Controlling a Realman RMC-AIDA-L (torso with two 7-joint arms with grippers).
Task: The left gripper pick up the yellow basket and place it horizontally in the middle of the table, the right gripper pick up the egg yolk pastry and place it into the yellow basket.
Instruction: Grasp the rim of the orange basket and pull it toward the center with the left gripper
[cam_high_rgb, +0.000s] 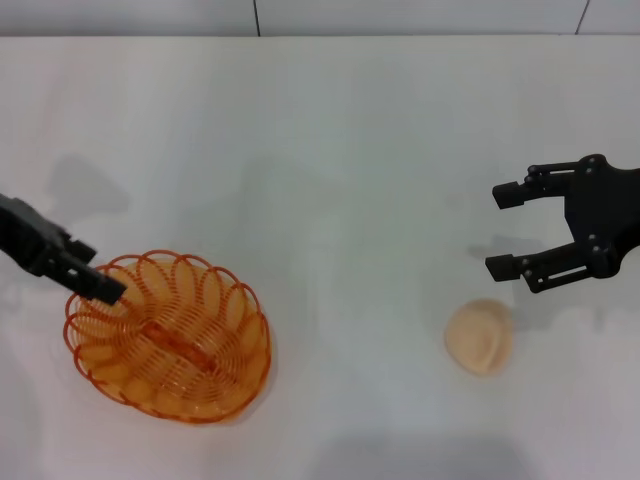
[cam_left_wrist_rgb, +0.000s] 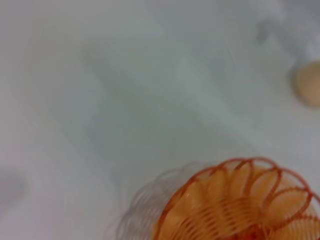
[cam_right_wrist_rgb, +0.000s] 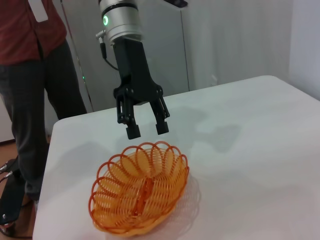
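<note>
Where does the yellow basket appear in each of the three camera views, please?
Head view: the yellow basket sits at lower left, its rim under the left gripper.
Left wrist view: only part of it shows, at the bottom right edge.
Right wrist view: it lies low and left of centre, below the open left gripper.
Shared landmark: the white table under the basket in all three; the egg yolk pastry shows in the head and left wrist views only.

Pale wall panels, person in red shirt standing beside

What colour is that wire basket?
The yellow basket is translucent orange-yellow, seen best in the right wrist view.
</note>
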